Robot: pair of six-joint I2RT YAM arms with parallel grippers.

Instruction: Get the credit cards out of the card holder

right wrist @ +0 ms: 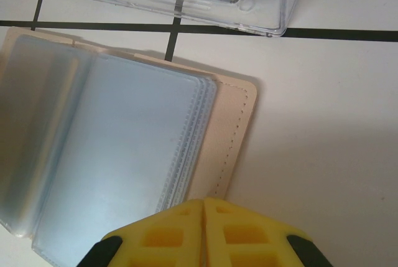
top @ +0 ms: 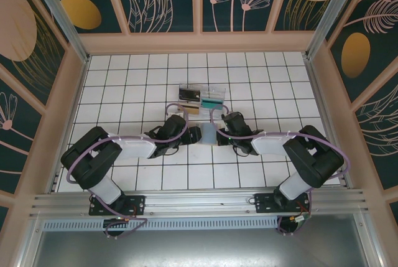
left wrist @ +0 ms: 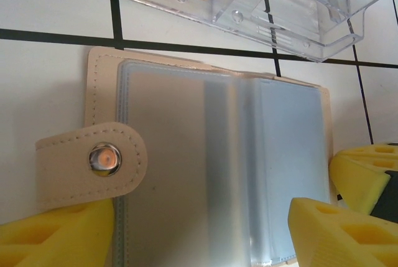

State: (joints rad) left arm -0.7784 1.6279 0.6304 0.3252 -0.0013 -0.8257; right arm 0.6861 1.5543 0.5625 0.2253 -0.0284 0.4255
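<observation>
I see the card holder (top: 209,135) lying open on the tiled surface (top: 124,80), its clear sleeves up and its snap tab (left wrist: 93,164) folded over at 9 o'clock in the left wrist view, with the clear tray (top: 202,96) just beyond it at 12 o'clock. My left gripper (top: 186,131) sits at the holder's 9 o'clock, jaws released and spread wide across it. My right gripper (top: 225,131) sits at 3 o'clock, jaws clenched on nothing at the holder's edge; I cannot make out cards through the sleeves.

No lettering is legible on the card holder (left wrist: 186,173) or tray (left wrist: 249,5).
</observation>
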